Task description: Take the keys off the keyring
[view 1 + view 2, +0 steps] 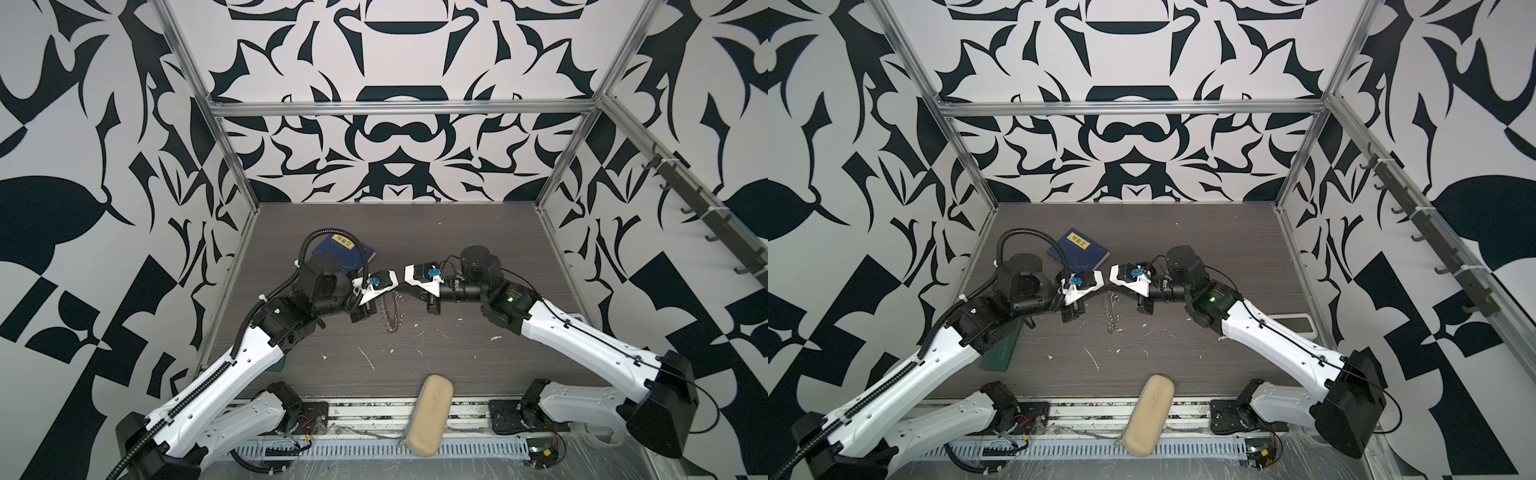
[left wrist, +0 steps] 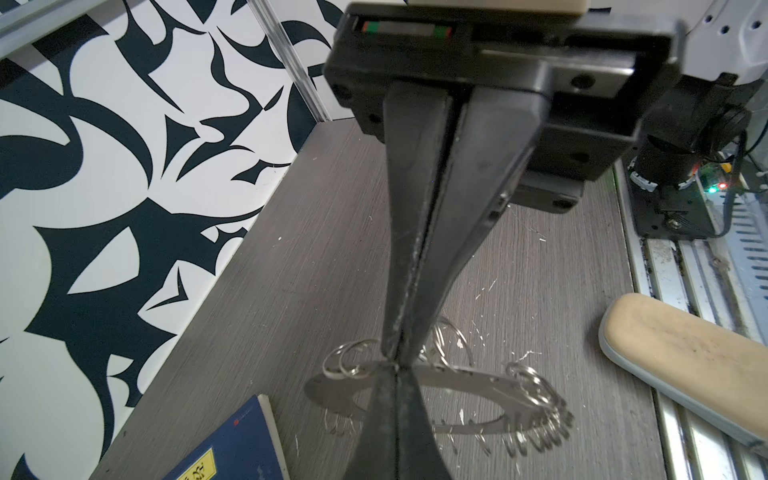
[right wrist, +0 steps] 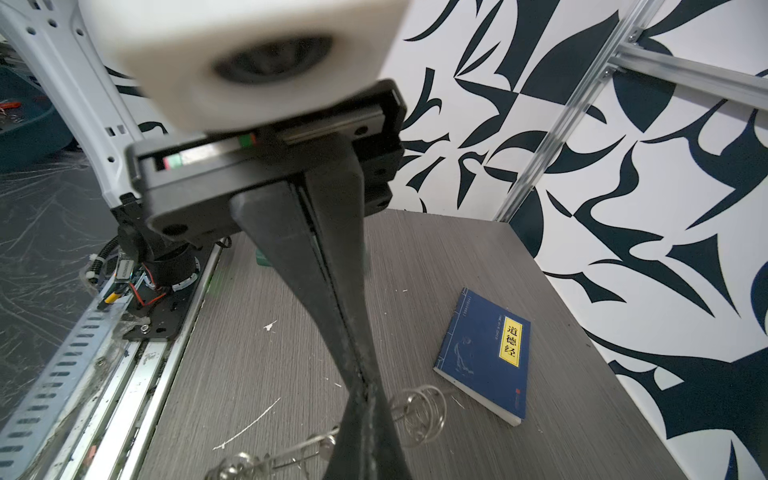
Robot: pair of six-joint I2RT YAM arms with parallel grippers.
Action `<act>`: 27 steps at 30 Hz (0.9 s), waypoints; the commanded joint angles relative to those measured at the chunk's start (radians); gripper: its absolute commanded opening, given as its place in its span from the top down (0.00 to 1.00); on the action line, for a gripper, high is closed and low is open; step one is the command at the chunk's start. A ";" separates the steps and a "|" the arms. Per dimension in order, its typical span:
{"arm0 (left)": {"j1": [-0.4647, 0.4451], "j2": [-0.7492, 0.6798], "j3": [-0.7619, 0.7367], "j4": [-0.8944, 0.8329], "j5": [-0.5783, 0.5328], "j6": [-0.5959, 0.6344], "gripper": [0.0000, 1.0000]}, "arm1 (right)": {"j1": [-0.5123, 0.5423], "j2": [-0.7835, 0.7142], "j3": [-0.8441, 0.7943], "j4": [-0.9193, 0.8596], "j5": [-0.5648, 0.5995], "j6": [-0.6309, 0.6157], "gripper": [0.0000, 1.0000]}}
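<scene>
At ctr, keyring (image 1: 390,313) edge-up, axis near-far.

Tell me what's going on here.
The left gripper has its fingers shut on the rim of the keyring, holding it tilted up. The right gripper is shut too, its tips meeting the left's at the ring; what it pinches is unclear. No key shows in any view.

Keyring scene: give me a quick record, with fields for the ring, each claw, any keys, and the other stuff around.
keyring: flat grey ring with wire split rings along its rim, between both claws
left claw: shut on the keyring's rim
right claw: shut at the keyring; grip unclear
keys: none visible in any view
other items: blue book; beige case
</scene>
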 commanded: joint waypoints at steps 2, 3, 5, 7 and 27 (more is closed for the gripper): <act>-0.004 -0.073 -0.060 0.145 0.029 -0.058 0.80 | -0.021 -0.045 -0.016 0.099 -0.028 0.030 1.00; -0.003 -0.084 -0.073 0.166 0.032 -0.074 0.74 | -0.030 -0.056 -0.035 0.139 -0.036 0.050 1.00; -0.001 -0.099 -0.086 0.181 0.036 -0.100 0.65 | -0.041 -0.077 -0.068 0.209 -0.056 0.082 1.00; 0.009 -0.107 -0.093 0.189 0.053 -0.132 0.64 | -0.051 -0.097 -0.111 0.304 -0.073 0.123 1.00; 0.123 -0.025 -0.103 0.417 0.381 -0.382 0.78 | -0.066 -0.077 -0.226 0.811 -0.153 0.420 1.00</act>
